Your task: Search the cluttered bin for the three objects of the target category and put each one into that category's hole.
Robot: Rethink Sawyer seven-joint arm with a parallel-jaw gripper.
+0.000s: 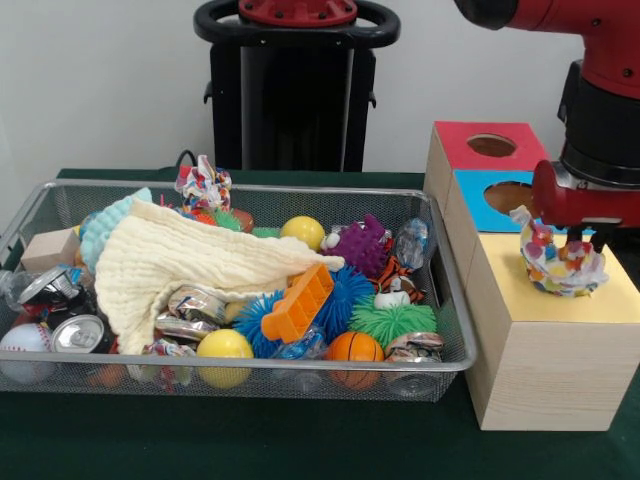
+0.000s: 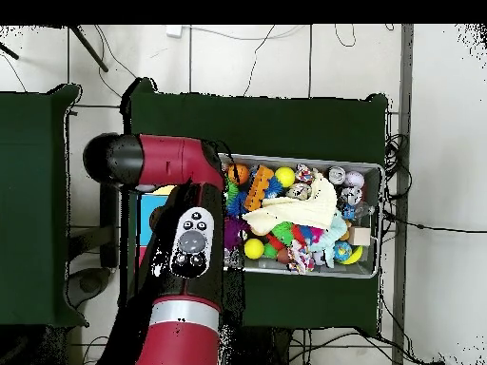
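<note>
A wire bin sits at the front of a green table, packed w/ clutter: an orange ball, a yellow ball, an orange block on a blue spiky ball, a green spiky ball, a purple spiky toy, crushed cans, a baseball and a cream cloth draped over the left half. A 2nd crumpled paper ball pokes up at the bin's back rim. Just right of the bin stands a wooden box w/ yellow, blue and red tops; the blue hole and red hole show. Over the yellow top, the red arm's gripper is clenched on a crumpled, colourful paper ball, which hangs touching or just above that surface; can't tell which. From overhead, the arm hides part of the box.
</note>
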